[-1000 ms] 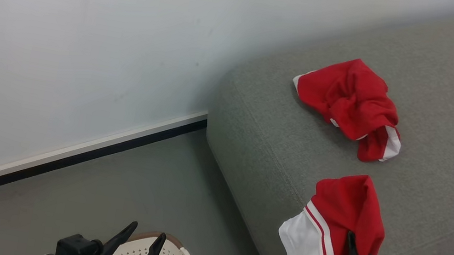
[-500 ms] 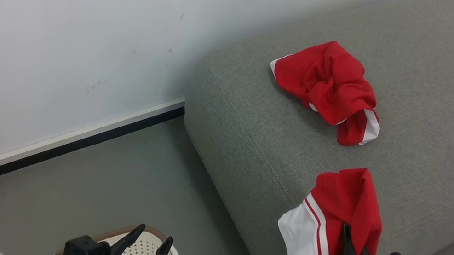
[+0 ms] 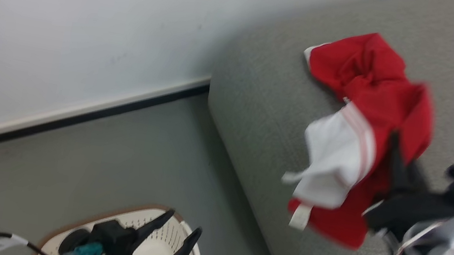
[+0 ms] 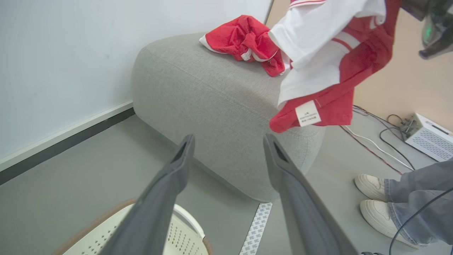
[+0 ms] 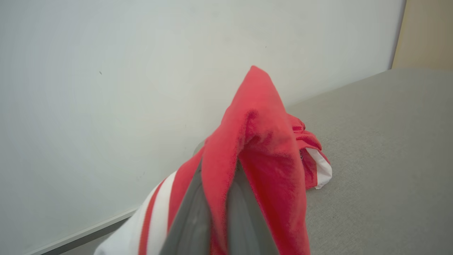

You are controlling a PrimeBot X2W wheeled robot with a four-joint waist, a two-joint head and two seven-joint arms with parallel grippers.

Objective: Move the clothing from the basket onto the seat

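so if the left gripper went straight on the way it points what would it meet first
Most likely the seat, its rounded grey end, below the hanging clothing; depth is unclear.

Grey sofa seat [image 4: 198, 92] sitting in front of me, one crumpled red garment [image 3: 350, 63] lying on top near rounded end. Grey floor [image 3: 108, 162] carrying cream basket [image 4: 180, 233], white dotted strip [image 4: 256, 226], loose cables [image 4: 371, 145], white box [image 4: 428, 136]; person's pale shoes [image 4: 371, 186] standing beside seat.
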